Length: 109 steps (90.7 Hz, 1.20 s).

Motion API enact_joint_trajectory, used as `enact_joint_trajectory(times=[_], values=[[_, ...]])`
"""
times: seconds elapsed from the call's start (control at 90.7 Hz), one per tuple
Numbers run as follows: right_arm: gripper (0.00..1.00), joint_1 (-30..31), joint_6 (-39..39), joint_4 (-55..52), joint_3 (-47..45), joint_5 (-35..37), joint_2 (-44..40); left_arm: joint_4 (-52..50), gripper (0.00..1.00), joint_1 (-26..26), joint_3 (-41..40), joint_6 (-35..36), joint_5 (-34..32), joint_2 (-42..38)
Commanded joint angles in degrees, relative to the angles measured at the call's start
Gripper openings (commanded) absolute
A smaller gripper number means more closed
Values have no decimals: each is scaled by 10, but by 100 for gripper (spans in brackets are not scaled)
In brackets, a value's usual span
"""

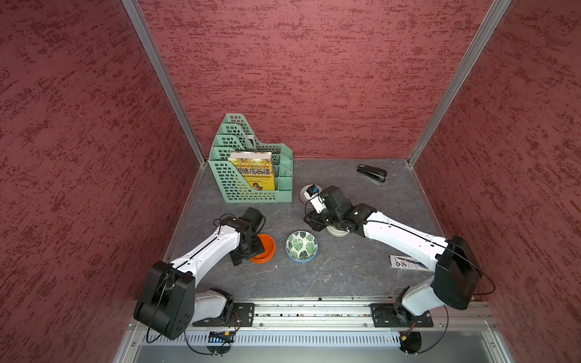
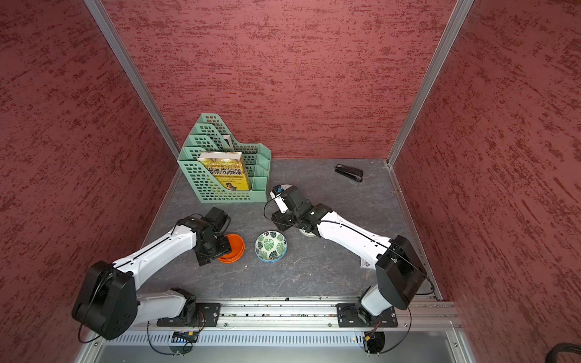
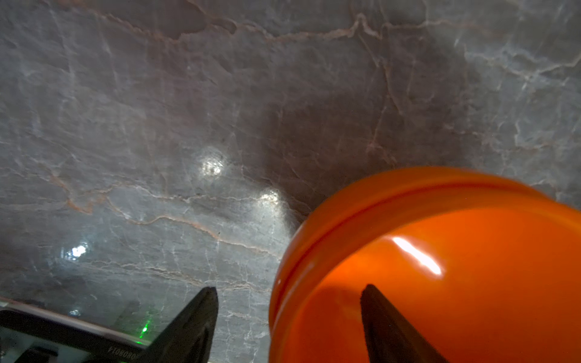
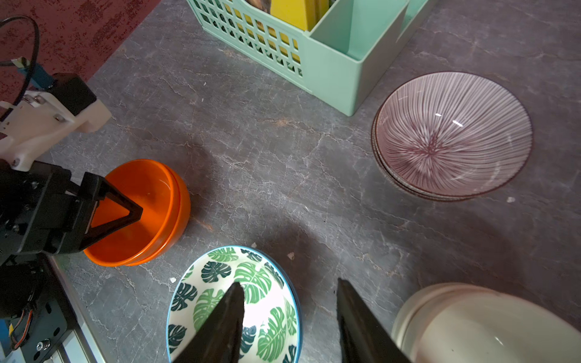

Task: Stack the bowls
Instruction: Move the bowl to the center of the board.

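While left jaws straddle orange bowl (image 3: 471,298), right jaws apart, empty.

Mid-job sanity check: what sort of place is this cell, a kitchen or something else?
Probably a lab test booth: red textured wall panels in aluminium framing, arms mounted on a front rail, and a green file organizer and stapler sharing the tabletop.

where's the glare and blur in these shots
Left wrist view: a bright glare streak on the orange bowl, its far rim smeared, and white hot spots on the table. Right wrist view: small glints in the striped bowl, and the cream bowl close to the lens is soft. Both top views: sharp, no strong glare.
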Motion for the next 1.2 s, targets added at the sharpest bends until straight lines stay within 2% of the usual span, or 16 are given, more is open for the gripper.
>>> enact_joint_trajectory(times=[0.0, 0.11, 0.253, 0.386, 0.617, 0.815, 1.19], values=[[50, -3, -6, 15, -4, -10, -17, 39, 69, -1, -6, -13, -12, 2], [50, -4, -6, 12, -3, -11, -17, 47, 57, -2, -8, -13, -9, 11], [50, -3, -5, 11, -6, -10, -22, 62, 49, -3, -16, -8, 1, 24], [50, -3, -4, 9, -6, -10, -23, 71, 36, -2, -18, -7, 3, 30], [49, -4, -2, 6, -3, -12, -15, 84, 25, 4, -10, -8, -10, 42], [49, -3, -3, 5, 1, -15, -10, 101, 25, 24, 2, -8, -32, 65], [50, -2, 5, -6, 1, -39, 5, 151, 25, 84, 62, 33, -15, 140]])
